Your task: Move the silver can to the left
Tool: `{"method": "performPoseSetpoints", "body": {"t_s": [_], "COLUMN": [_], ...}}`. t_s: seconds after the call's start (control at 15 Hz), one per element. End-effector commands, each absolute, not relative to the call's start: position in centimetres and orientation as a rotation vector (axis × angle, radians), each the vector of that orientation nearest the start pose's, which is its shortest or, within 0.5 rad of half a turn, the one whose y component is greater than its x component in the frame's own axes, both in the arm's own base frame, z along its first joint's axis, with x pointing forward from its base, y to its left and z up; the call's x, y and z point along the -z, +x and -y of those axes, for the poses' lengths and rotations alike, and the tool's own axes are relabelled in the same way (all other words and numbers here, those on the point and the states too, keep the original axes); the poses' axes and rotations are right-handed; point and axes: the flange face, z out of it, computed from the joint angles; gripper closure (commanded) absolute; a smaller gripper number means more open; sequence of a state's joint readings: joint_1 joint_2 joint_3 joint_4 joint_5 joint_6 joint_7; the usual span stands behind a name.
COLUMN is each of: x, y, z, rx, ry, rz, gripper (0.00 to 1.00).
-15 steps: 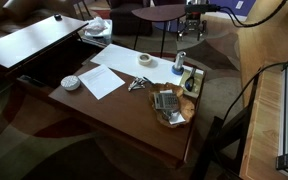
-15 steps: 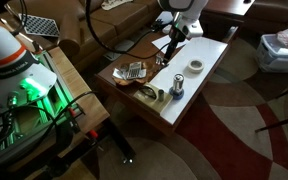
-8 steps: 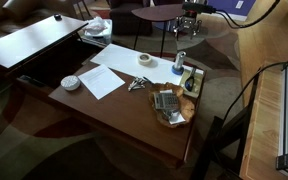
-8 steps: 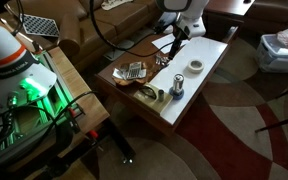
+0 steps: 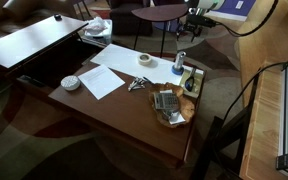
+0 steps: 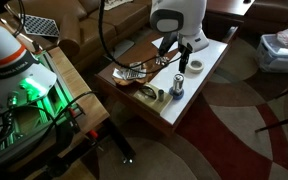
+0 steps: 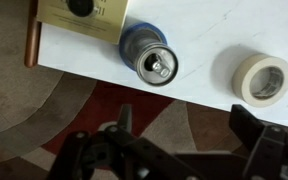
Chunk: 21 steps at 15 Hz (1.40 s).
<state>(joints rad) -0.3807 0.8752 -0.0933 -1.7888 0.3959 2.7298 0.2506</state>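
Silver can (image 7: 156,65): stands upright on the pale part of the worktop (image 7: 199,30), near its edge, with the pull-tab top facing the wrist camera.
Blue ring (image 7: 132,45): circles the foot of the can in the wrist view. I cannot tell whether it is the can's own painted wall or a disc underneath.
Neighbours: a tan box (image 7: 84,10) lies just beside the can on one side. A tape roll (image 7: 261,77) lies flat on the other side, clearly apart.
Pincer (image 7: 184,128): hangs above the can without touching it, its fingers spread wide and nothing between them.
Weight: probably light, being a thin metal drink can. Whether it is full or empty does not show.
Stiffness: the wall is likely to dent under a hard squeeze, so a gentle closing force suits it.
Surface: smooth and round, so it may slip or twist if it is caught off-centre.
Where to hold: across the round wall, around mid-height, centred on the can's axis. The fingers should go on the two sides free of the box.
Risk: it is tall and narrow and sits close to the worktop's edge, so a glancing touch could tip it over.
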Motion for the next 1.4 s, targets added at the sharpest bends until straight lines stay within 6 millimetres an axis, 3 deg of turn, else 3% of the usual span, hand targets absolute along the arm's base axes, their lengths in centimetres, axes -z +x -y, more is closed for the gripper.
{"method": "performPoseSetpoints", "body": {"t_s": [0.0,0.53,0.93,1.33], "x": [-4.9,-0.7,-0.9,0.3], "y": [54.9,53.2,54.0,54.6], "z": [30.7,27.9,26.4,25.5], "rx": [0.11,-0.038,0.005,0.135], "ry": [-2.796,-2.756,-2.659,-2.749], "rz": [-1.487,-1.439,-1.423,-1.347], "gripper": [0.0,0.0,0.0,0.0]}}
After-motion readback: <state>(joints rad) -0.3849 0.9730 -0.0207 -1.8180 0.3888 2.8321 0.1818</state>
